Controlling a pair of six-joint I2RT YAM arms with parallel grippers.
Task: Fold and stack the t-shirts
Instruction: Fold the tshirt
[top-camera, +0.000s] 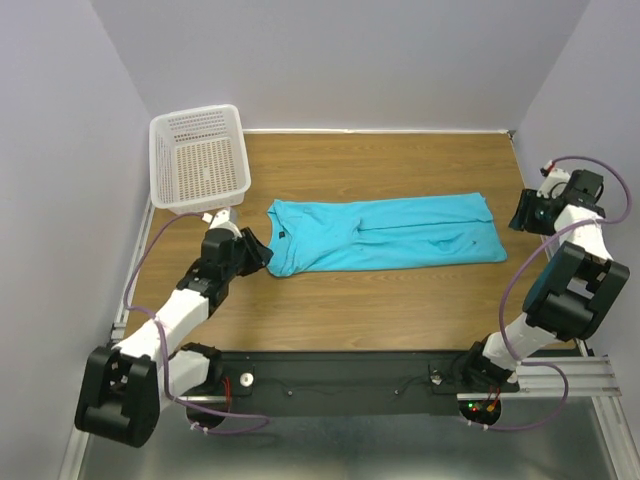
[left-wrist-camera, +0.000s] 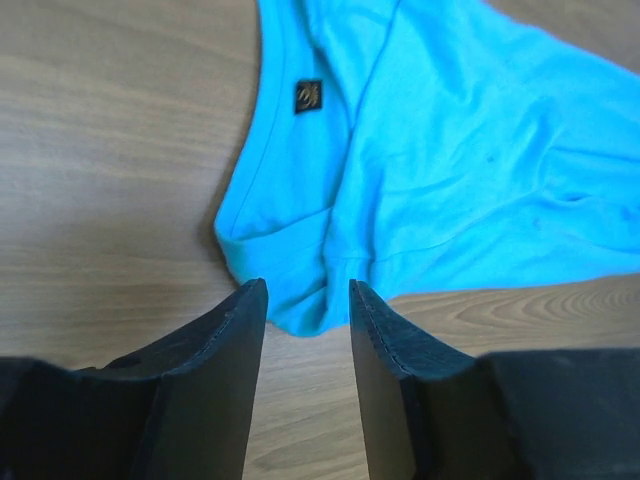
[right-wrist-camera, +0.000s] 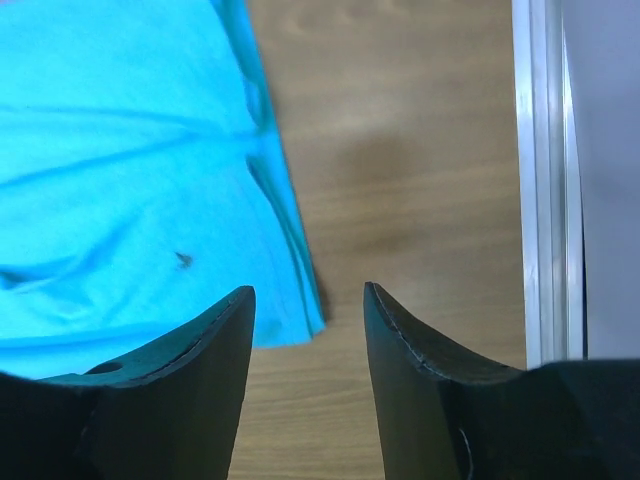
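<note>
1. Both sets of jaws stand parted and grip nothing.
2. Left gripper (left-wrist-camera: 306, 290): the collar-end corner of the t-shirt (top-camera: 385, 235) lies on the wood under the gap between its fingertips. They do not touch the cloth.
3. Right gripper (right-wrist-camera: 308, 292): the near hem corner lies on the wood, well below the open fingers; one finger is over bare wood.
4. T-shirt: one turquoise garment, folded lengthwise into a long band, flat across the middle of the worktop (top-camera: 400, 300). The collar and dark neck label (left-wrist-camera: 306, 96) point to the left edge, the hem to the right edge.
5. Arms: one at each end of the band.
6. Basket (top-camera: 198, 160): white mesh, at the far left corner of the worktop, apart from the garment.
</note>
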